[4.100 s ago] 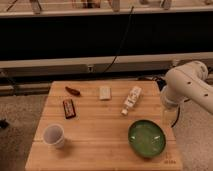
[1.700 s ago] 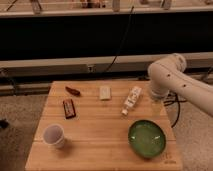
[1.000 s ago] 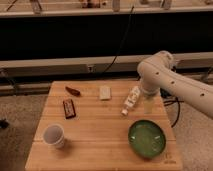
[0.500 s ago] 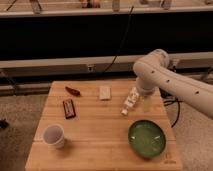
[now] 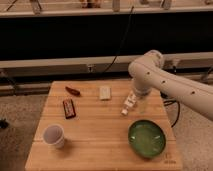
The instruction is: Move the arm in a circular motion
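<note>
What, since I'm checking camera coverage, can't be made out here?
Camera view only.
The arm: its base end is cut off by the right edge.
The gripper: it hangs under the arm's elbow over the table's right rear, beside the bottle; the arm covers most of it.
The table: the arm hides its far right corner.
The bottle: its label is too small to read.

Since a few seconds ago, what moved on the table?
Only the arm swung left from the right edge of the table. Its gripper now hangs beside the small bottle. Nothing was picked up. The bowl, cup and brown bar stayed put.
</note>
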`<state>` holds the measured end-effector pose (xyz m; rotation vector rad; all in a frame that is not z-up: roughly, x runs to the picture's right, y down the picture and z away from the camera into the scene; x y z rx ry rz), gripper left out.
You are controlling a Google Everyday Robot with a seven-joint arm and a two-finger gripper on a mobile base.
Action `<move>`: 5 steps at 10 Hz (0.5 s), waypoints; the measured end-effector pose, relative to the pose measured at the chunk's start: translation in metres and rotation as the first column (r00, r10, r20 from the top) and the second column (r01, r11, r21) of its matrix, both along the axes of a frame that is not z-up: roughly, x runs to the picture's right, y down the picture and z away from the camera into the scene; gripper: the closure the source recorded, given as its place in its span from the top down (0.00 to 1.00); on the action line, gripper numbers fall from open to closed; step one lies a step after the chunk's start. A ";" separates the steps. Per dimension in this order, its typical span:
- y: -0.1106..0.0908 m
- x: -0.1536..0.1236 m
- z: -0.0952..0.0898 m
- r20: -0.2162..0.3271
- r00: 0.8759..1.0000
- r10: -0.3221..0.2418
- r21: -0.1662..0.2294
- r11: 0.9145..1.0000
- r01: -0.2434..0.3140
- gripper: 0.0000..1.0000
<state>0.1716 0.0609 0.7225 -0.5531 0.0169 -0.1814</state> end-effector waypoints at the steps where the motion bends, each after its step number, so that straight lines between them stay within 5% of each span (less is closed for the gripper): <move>1: 0.003 0.000 -0.001 0.002 1.000 -0.003 -0.005 1.000 0.003 0.80; 5: 0.012 0.005 -0.008 0.003 1.000 0.006 -0.007 1.000 -0.006 0.80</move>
